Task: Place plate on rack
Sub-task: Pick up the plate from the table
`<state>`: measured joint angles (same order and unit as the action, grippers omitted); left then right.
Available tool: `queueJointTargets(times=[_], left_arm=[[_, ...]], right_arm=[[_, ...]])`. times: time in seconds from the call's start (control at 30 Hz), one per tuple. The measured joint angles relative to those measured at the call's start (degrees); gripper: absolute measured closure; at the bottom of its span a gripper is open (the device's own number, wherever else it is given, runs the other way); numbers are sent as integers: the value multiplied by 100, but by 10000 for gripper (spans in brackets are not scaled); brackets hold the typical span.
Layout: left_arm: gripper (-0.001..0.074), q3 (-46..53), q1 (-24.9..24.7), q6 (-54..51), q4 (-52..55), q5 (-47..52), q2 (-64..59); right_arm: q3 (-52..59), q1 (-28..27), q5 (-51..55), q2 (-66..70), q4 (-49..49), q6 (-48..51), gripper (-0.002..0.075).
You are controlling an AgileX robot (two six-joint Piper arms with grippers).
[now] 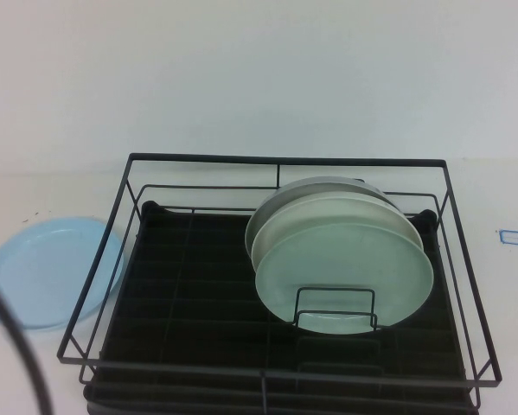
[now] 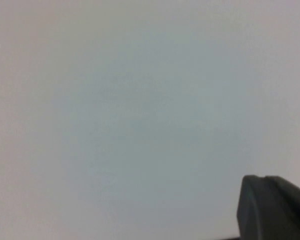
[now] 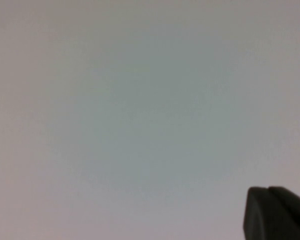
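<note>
The plate [image 1: 51,272] lies flat on the table at nine o'clock of the rack [image 1: 284,160], just outside its wire side. Three plates (mint-green in front) [image 1: 345,268] lean inside. It looks stiff, light and slick; the raised rim is probably the best hold. Left gripper [image 2: 275,207] and right gripper [image 3: 277,212] each show only a dark edge against bare surface; both are shut on nothing.
</note>
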<state>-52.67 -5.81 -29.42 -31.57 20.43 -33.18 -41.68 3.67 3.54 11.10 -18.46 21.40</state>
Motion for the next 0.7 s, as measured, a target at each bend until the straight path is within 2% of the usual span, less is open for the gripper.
queueJointTargets(times=[0.13, 0.23, 0.3, 0.4, 0.53, 0.7], left_arm=[[735, 0, 11, 319, 977, 76, -305], [735, -169, 103, 892, 2191, 254, -659], [735, -498, 264, 1586, 3040, 718, -1041], [735, -1036, 470, 2023, 3582, 1381, -1579], [735, -1740, 519, 1797, 3021, 1585, -2097], [735, -2371, 519, 447, 696, 2129, -2818]], right_arm=[[0, 0, -47, 0, -30, -8, 728], [-11, 0, -37, 28, 23, 147, 728], [-13, 0, 232, 81, 115, 482, 728], [-25, 0, 1006, 245, 194, 1194, 728], [-25, 0, 2307, 515, 22, 1811, 728], [-25, 37, 3219, 746, -757, 2019, 728]])
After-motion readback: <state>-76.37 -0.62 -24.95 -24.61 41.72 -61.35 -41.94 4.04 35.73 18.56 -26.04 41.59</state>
